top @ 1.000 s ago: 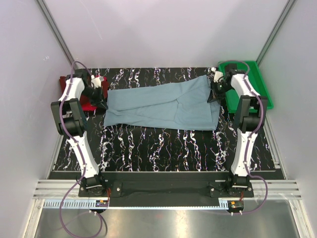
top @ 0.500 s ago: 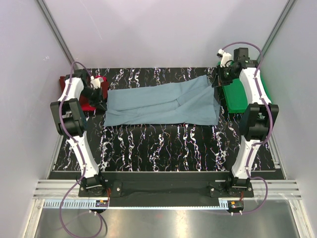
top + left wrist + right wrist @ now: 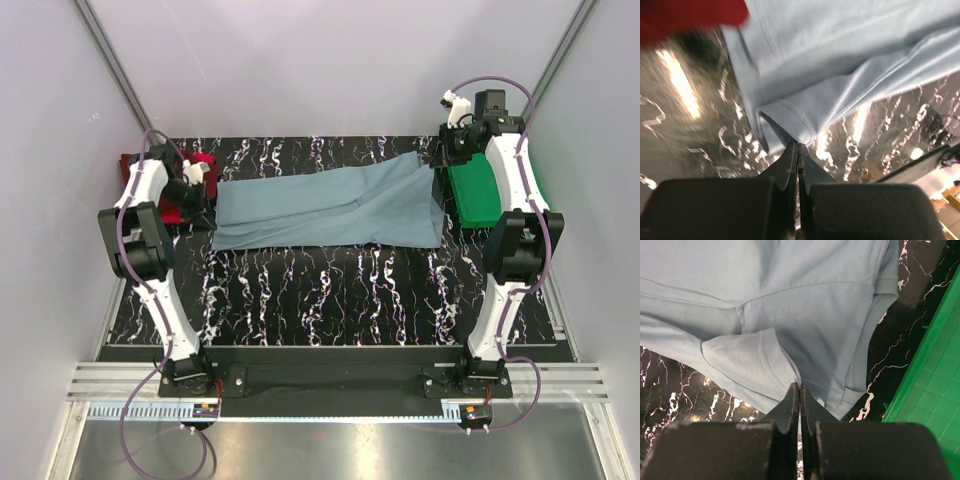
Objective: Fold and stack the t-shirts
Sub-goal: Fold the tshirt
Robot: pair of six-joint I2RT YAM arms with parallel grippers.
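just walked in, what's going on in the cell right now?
Both arms are working the grey-blue t-shirt, which lies stretched out across the marbled table. The left gripper is shut on the shirt's left hem corner. The right gripper is shut on a fold at its right end, next to the green tray. A red shirt and a maroon shirt lie at the table's left edge. The grey-blue one is not yet stacked.

Soft matt cloth t-shirt (image 3: 330,208) on glossy marbled table (image 3: 330,290)
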